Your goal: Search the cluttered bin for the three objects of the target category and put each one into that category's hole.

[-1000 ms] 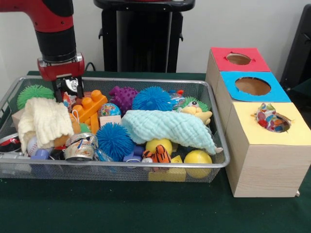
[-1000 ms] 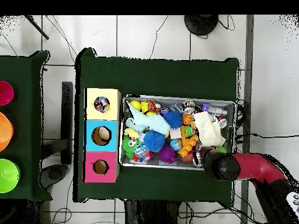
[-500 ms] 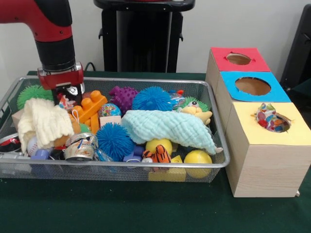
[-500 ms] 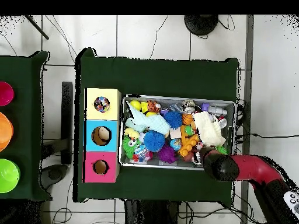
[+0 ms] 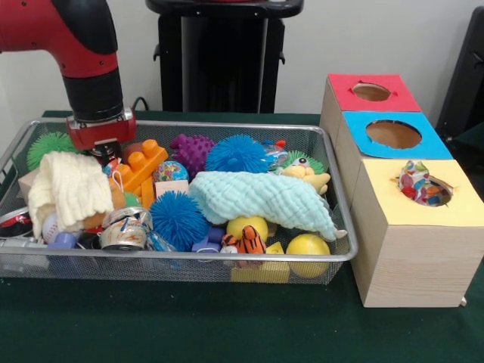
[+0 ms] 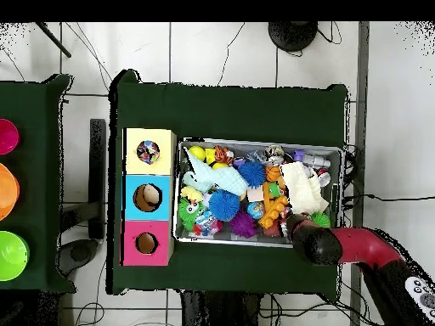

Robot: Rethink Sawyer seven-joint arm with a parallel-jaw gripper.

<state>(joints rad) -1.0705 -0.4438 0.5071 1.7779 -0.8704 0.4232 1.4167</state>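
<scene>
My gripper (image 5: pixel 107 154) hangs low in the far left part of the wire bin (image 5: pixel 189 258), sunk between the cream knitted cloth (image 5: pixel 68 189) and the orange building blocks (image 5: pixel 141 165); its tip is hidden among the toys. In the overhead view only the red arm (image 6: pixel 327 244) shows over the bin's corner. Three wooden boxes stand beside the bin, with a red top (image 5: pixel 370 91), a blue top (image 5: pixel 393 134) and a yellow top (image 5: pixel 420 190). A many-coloured ball (image 5: pixel 418 185) sits in the yellow hole. A patterned ball (image 5: pixel 171 171) and two yellow balls (image 5: pixel 307 248) (image 5: pixel 247 224) lie in the bin.
The bin also holds two blue spiky balls (image 5: pixel 178 218) (image 5: pixel 237 154), a purple one (image 5: pixel 192 150), a green one (image 5: pixel 53 144), a light blue cloth (image 5: pixel 261 198), a tiger toy (image 5: pixel 246 242) and a baseball (image 5: pixel 50 225). Coloured bowls (image 6: pixel 8 195) sit on another table.
The arm has come down into the bin and shifted slightly toward the orange blocks. The gripper, earlier above the toys, is now buried among them.
</scene>
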